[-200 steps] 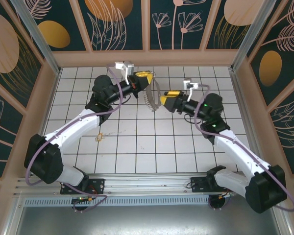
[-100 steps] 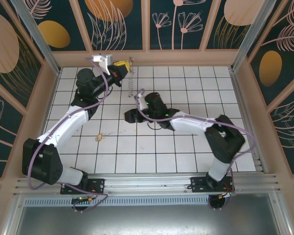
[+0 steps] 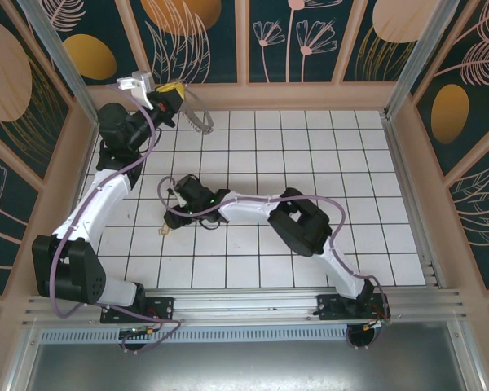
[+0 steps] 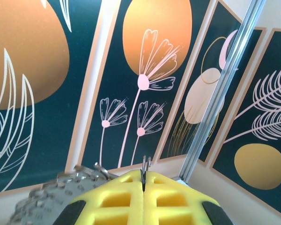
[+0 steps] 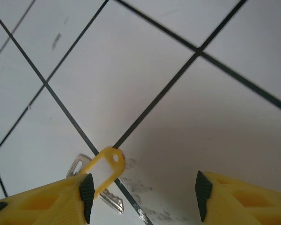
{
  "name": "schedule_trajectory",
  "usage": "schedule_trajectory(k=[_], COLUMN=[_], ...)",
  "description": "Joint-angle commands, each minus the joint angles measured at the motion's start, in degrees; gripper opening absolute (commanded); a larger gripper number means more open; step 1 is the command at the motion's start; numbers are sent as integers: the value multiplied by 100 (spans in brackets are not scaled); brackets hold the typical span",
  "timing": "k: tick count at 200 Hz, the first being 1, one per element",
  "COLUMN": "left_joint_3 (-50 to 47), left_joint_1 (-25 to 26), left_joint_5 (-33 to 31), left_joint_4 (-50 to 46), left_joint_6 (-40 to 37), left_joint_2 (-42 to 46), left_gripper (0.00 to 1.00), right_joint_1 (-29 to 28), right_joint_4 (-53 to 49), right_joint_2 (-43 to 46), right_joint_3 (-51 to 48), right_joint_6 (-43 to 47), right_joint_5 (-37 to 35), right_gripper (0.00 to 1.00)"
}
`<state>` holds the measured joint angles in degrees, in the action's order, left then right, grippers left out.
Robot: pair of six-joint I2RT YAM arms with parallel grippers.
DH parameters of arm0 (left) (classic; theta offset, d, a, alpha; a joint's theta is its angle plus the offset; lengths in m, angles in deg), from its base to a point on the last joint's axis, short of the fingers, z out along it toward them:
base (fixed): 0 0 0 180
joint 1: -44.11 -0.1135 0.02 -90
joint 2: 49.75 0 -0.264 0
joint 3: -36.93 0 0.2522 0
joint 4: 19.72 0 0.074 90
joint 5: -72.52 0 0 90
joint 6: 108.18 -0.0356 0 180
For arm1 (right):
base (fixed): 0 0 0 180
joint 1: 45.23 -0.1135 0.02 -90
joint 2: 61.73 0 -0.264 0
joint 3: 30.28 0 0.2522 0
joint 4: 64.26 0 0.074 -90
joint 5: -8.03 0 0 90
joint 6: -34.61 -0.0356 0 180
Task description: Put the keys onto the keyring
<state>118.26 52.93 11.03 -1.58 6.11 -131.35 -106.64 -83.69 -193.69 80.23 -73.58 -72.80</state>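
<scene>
White tiled desk (image 3: 310,147), floral walls behind. Left end effector (image 3: 173,91), clamped tight on the keyring (image 3: 200,120), hangs by the back wall. Right end effector (image 5: 143,187), jaws apart and empty, hovers beside the key (image 5: 107,178) lying on the desk.

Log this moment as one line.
left gripper: shut on fringed tan-grey keyring | right gripper: open over small yellow key

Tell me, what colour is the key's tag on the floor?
Yellow. The tag shows best in the right wrist view.
</scene>
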Motion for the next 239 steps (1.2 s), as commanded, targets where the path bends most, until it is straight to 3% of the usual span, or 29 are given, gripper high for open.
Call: schedule_trajectory(k=[1, 65, 110, 174, 239], left_joint_3=[230, 257, 265, 292, 310], left_joint_1=[-104, -170, -179, -179, -179], left_joint_5=[163, 242, 270, 329, 465], left_joint_4=[203, 229, 251, 294, 341], left_joint_6=[110, 140, 187, 232, 320], left_joint_2=[43, 10, 16, 12, -42], left_gripper=[0, 0, 0, 0, 0], right_joint_1=[-165, -598, -714, -851, -705], right_joint_4=[-428, -1117, -1258, -1058, -495], right_joint_2=[-245, -1011, -1178, -798, 136], right_joint_3=[503, 1520, 1596, 784, -663], right_joint_6=[342, 978, 1079, 1092, 885], right_joint_5=[-328, -1160, -1452, -2042, -2376], right_gripper=[61, 65, 63, 21, 4])
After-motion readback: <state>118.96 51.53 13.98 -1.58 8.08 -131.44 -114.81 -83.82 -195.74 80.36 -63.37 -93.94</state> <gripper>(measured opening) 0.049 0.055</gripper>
